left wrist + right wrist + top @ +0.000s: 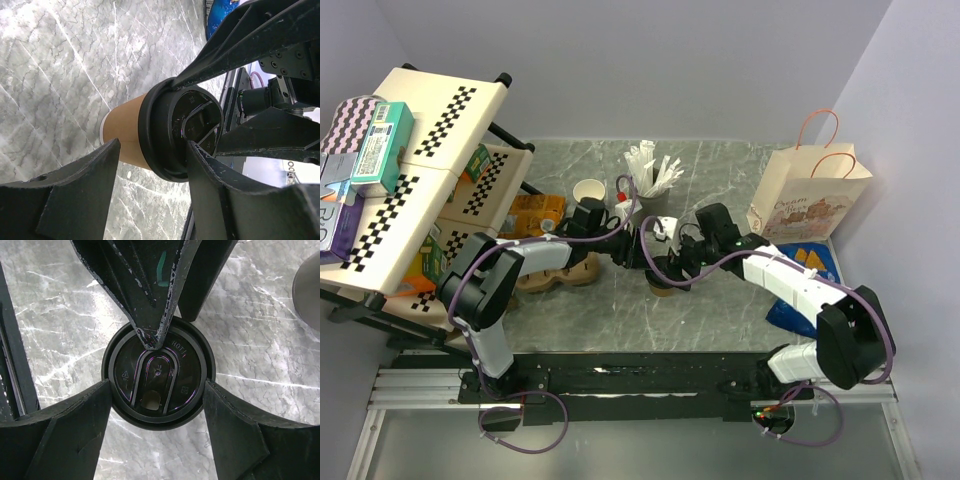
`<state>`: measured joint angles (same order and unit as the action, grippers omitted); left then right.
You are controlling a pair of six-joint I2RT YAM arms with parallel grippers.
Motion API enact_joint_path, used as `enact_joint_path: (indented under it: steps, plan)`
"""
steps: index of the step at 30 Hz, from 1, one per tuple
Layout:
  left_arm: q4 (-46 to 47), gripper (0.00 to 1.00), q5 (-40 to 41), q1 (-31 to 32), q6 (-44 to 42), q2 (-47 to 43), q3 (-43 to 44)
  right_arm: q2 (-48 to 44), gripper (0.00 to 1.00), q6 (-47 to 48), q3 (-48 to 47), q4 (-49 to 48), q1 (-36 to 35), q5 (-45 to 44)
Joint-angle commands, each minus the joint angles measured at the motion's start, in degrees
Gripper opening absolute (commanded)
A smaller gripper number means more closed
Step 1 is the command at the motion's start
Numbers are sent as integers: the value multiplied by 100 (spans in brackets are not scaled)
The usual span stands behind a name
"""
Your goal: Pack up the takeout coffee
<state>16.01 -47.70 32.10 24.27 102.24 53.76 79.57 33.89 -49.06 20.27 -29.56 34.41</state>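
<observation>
Cup [125, 135] stands upright; my right gripper [156, 385] brackets its lid [159, 375], clamped or not I cannot tell, so my spread left gripper [154, 147] can press it sealed.

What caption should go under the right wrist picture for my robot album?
Seen from above, the right arm's jaws bracket a black lid while a left jaw tip presses its top.

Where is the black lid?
Top view, centre: the black lid caps the brown cup inside the right gripper, just right of the cup carrier.
</observation>
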Motion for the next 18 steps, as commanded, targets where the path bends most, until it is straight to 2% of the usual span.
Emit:
enact_joint_path:
  steps: [1, 7, 14, 18]
  plan:
    - [-827, 59, 1228, 130, -529, 464, -164, 551, 77, -93, 582, 372, -85, -137]
    - [-907, 58, 1246, 148, -634, 464, -15, 191, 86, -268, 135, 714, 134, 118]
    - [-1038, 58, 1272, 165, -731, 464, 179, -179, 97, -330, -376, 1260, 398, 1005]
    - [-1135, 58, 1299, 165, -801, 481, 258, -161, 99, -1013, -561, 1295, 828, 1523]
